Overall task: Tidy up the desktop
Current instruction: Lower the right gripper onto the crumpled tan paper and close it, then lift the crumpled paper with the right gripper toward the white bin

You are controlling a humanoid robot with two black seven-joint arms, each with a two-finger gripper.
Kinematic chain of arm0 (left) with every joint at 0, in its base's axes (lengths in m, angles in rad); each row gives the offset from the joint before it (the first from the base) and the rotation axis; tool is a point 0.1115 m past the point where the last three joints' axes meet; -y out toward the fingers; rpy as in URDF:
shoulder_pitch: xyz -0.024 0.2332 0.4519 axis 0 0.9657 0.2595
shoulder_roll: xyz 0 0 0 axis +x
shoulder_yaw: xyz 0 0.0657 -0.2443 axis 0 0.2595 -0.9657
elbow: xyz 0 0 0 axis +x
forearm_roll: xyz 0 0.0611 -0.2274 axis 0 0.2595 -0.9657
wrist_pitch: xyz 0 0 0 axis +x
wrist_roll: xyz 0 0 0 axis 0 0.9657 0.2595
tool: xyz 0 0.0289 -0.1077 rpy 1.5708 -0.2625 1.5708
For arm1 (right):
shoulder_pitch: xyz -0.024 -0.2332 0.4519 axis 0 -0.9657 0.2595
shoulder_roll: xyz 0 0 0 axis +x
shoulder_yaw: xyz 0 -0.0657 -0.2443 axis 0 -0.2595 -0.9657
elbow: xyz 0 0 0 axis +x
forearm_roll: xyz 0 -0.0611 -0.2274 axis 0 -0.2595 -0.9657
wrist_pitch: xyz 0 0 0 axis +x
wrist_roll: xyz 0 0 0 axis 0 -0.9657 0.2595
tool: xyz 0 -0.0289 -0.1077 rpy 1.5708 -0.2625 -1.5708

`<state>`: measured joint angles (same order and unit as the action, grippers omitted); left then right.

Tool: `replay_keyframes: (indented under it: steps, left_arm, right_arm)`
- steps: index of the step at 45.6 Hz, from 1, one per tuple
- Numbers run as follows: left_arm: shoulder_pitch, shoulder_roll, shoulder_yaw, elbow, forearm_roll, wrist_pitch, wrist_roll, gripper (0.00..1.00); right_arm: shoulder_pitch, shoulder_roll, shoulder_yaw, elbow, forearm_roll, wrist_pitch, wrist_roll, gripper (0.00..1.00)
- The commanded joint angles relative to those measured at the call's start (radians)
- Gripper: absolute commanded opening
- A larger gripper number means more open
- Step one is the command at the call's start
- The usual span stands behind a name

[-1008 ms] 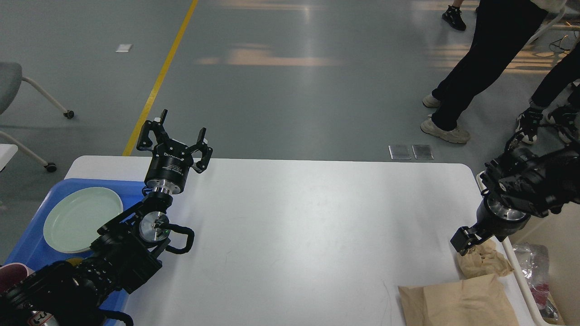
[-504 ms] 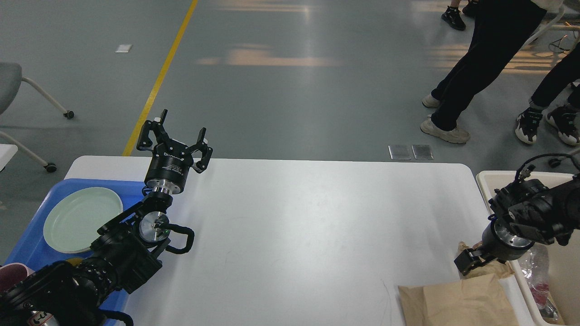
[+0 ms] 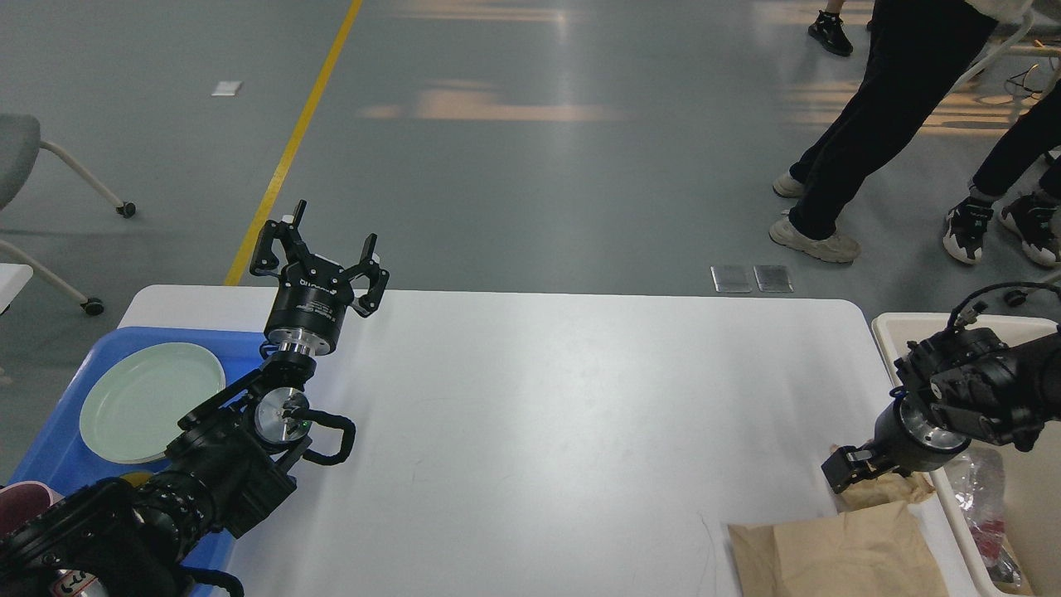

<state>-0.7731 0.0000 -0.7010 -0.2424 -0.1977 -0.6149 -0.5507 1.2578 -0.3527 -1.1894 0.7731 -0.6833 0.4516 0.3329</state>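
Note:
The white desktop (image 3: 564, 414) fills the middle of the head view. My left gripper (image 3: 319, 249) is raised over the desktop's far left edge, open and empty. My right gripper (image 3: 847, 469) points down at the desktop's right edge, onto a crumpled brown paper wad (image 3: 891, 491). Its fingers are dark and partly hidden, so I cannot tell whether they grip the wad. A flat brown paper bag (image 3: 837, 555) lies just in front of the wad, at the near right corner.
A blue tray (image 3: 50, 452) at the left holds a pale green plate (image 3: 149, 402) and a pink cup (image 3: 21, 502). A cream-white bin (image 3: 885, 325) at the right holds clear plastic wrap (image 3: 978, 489). People's legs (image 3: 870, 124) stand beyond the table.
My right arm dropped from above the crumpled wad down onto it, then shifted slightly left. The left arm has not moved.

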Motion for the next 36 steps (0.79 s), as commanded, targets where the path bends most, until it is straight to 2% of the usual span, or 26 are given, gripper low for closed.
replay_keyframes:
  steps: [1, 3, 6, 10, 14, 26, 31, 36]
  left_arm:
    - [0.000, 0.000, 0.000, 0.000, 0.001, 0.001, 0.000, 0.96]
    - [0.000, 0.000, 0.000, 0.000, 0.000, 0.000, 0.000, 0.96]
    - [0.000, 0.000, 0.000, 0.000, 0.000, 0.000, 0.000, 0.96]
    - [0.000, 0.000, 0.000, 0.000, 0.000, 0.000, 0.000, 0.96]
    - [0.000, 0.000, 0.000, 0.000, 0.000, 0.000, 0.000, 0.96]
    - [0.000, 0.000, 0.000, 0.000, 0.001, 0.000, 0.000, 0.96]
    - [0.000, 0.000, 0.000, 0.000, 0.000, 0.001, 0.000, 0.96]
    - [0.000, 0.000, 0.000, 0.000, 0.000, 0.000, 0.000, 0.96]
  right_arm:
    - [0.000, 0.000, -0.010, 0.002, 0.071, 0.007, 0.000, 0.63]
    - [0.000, -0.002, -0.015, 0.002, 0.088, 0.012, -0.002, 0.52]
    - [0.000, -0.002, -0.019, 0.002, 0.097, 0.013, 0.000, 0.30]
    - [0.000, -0.005, -0.024, 0.002, 0.097, 0.015, -0.002, 0.10]
    - [0.000, -0.005, -0.024, 0.002, 0.097, 0.016, -0.002, 0.01]
    - [0.005, -0.006, -0.021, 0.003, 0.102, 0.021, -0.002, 0.00]
    - [0.023, -0.006, -0.022, 0.005, 0.169, 0.022, -0.002, 0.00]
    - [0.080, -0.018, -0.024, 0.005, 0.254, 0.085, 0.000, 0.00]
